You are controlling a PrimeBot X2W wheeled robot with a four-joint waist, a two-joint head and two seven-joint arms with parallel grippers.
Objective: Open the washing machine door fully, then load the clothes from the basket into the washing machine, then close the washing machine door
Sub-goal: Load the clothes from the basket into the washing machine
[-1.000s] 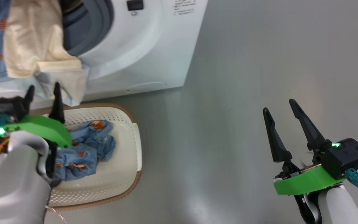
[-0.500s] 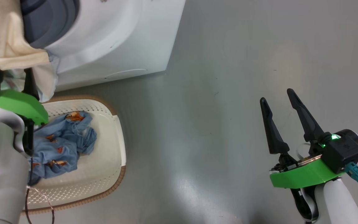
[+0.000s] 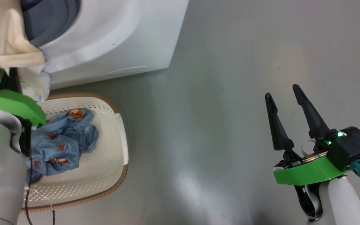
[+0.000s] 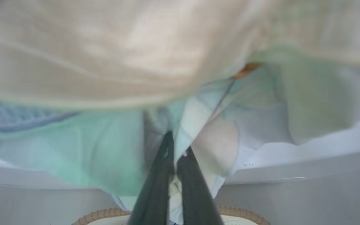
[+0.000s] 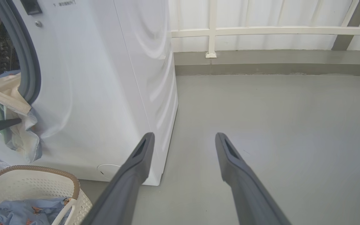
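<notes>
In the head view, the big white boxy washing machine (image 3: 111, 34) is standing at eleven o'clock, with its grey-blue rubber seal (image 3: 48, 18) showing at the top edge. A cream-yellow garment (image 3: 2, 34) is spilling out of the opening and hanging down the machine's front towards ten o'clock. The left claw (image 4: 173, 150) is reaching up from nine o'clock. In the left wrist view its two dark fingers are pressing together on a pale fold at the lower edge of that hanging cloth, so the claw is closed and gripping the garment. Just below it, at eight o'clock, the small cream-white perforated plastic basket (image 3: 122, 147) with a brown woven-look rim is sitting on the grey floor (image 3: 230, 93), close to the foot of the machine. A crumpled light blue garment (image 3: 61, 140) with orange-brown prints is lying inside the basket, towards its left side. The right claw (image 3: 281, 92) is hovering at four o'clock, well apart from the basket and the machine. Its fingers are standing wide apart with nothing between them, over bare floor. In the right wrist view a white railing (image 5: 261, 30) is running along the far edge of the floor at twelve o'clock.
</notes>
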